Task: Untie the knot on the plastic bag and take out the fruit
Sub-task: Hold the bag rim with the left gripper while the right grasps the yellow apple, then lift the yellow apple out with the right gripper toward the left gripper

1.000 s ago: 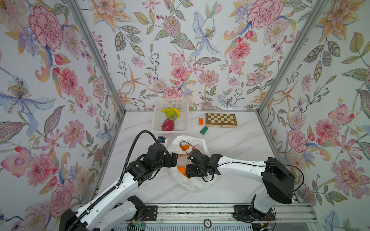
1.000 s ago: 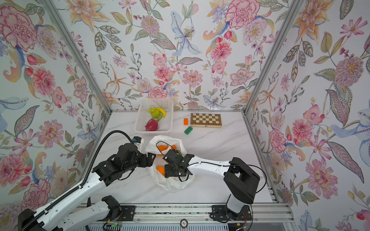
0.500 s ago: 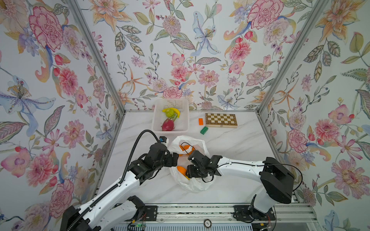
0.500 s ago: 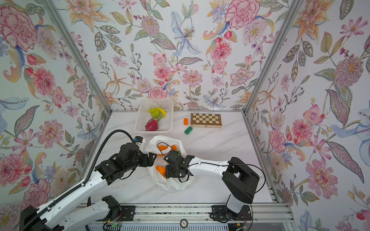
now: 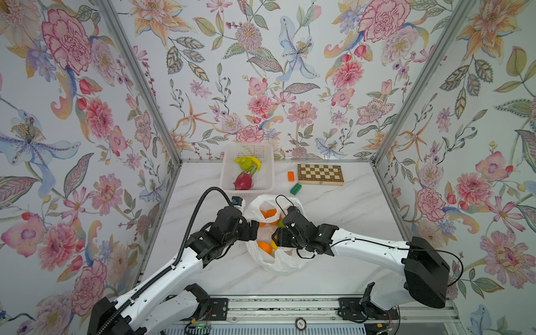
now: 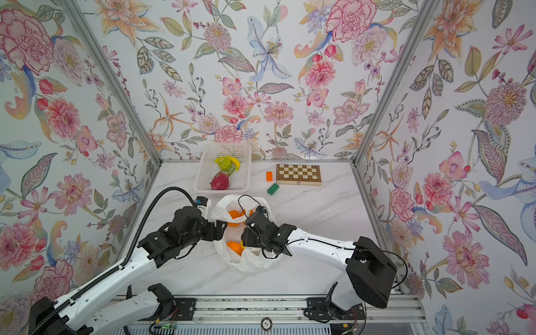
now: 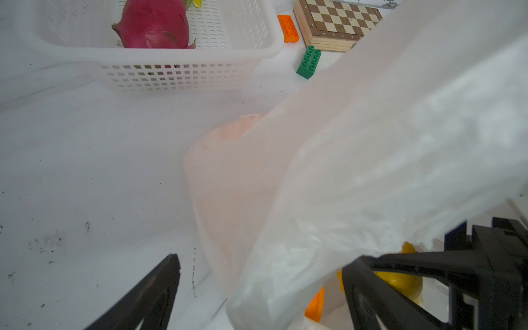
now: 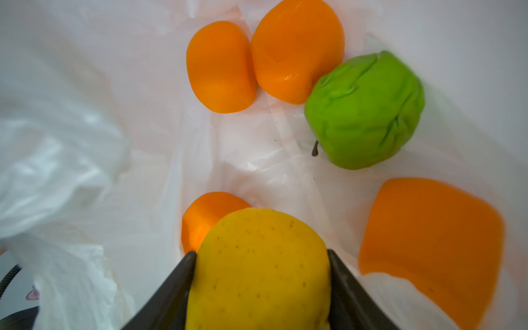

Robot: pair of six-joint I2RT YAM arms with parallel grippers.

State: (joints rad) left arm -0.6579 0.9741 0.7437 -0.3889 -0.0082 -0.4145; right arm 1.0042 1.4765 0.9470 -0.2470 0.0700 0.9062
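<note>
The plastic bag (image 5: 278,261) (image 6: 246,261) lies mid-table with its mouth gaping; the knot is out of view. In the right wrist view several oranges (image 8: 221,68) and a green fruit (image 8: 365,111) rest on the bag's floor. My right gripper (image 8: 261,254) (image 5: 275,237) reaches into the bag and is shut on the yellow fruit (image 8: 257,280), one finger on each side. My left gripper (image 7: 261,260) (image 5: 255,229) stands open at the bag's left rim. The bag's wall (image 7: 371,143) drapes between its fingers, one inside and one outside.
A white basket (image 5: 226,179) at the back holds a dragon fruit (image 5: 243,181), a green fruit and a banana (image 5: 246,164). To its right lie an orange brick (image 5: 291,176), a green brick (image 5: 295,188) and a chessboard (image 5: 320,174).
My right gripper has closed onto the yellow fruit inside the bag. The left gripper has stayed open at the bag's rim, barely moving.
</note>
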